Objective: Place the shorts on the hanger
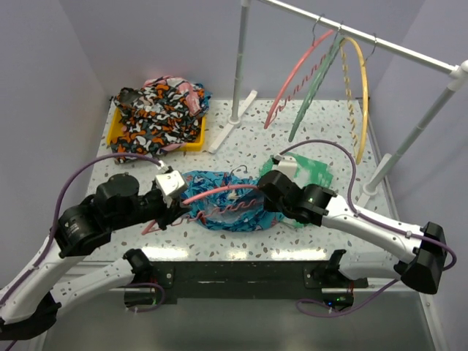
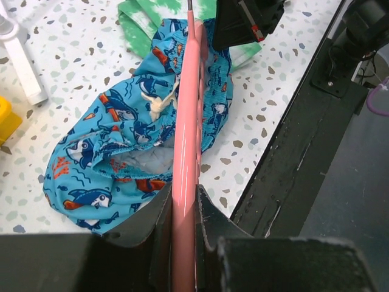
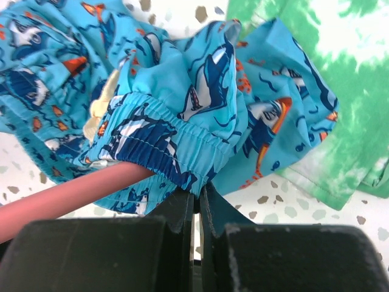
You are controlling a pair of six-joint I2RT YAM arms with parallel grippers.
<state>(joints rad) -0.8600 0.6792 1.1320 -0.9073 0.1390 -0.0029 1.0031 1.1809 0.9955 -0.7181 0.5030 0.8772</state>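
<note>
The turquoise shark-print shorts (image 1: 228, 213) lie bunched on the table between my two arms. A salmon-pink hanger (image 1: 219, 192) stretches across them, its far arm slid in under the elastic waistband (image 3: 164, 143). My left gripper (image 1: 174, 208) is shut on the hanger's near arm (image 2: 185, 152), one finger (image 2: 209, 213) pressed to each side. My right gripper (image 1: 265, 194) is shut on the shorts, pinching the waistband edge (image 3: 199, 191) just beside the hanger arm (image 3: 67, 194). In the left wrist view the shorts (image 2: 115, 140) spread to the left of the hanger.
A green-and-white cloth (image 1: 313, 172) lies right of the shorts, partly under them (image 3: 340, 91). A yellow bin (image 1: 191, 140) at back left holds orange-black-white garments. A white rack (image 1: 238, 66) at the back carries pink (image 1: 296, 77), green (image 1: 316, 91) and yellow (image 1: 360, 88) hangers.
</note>
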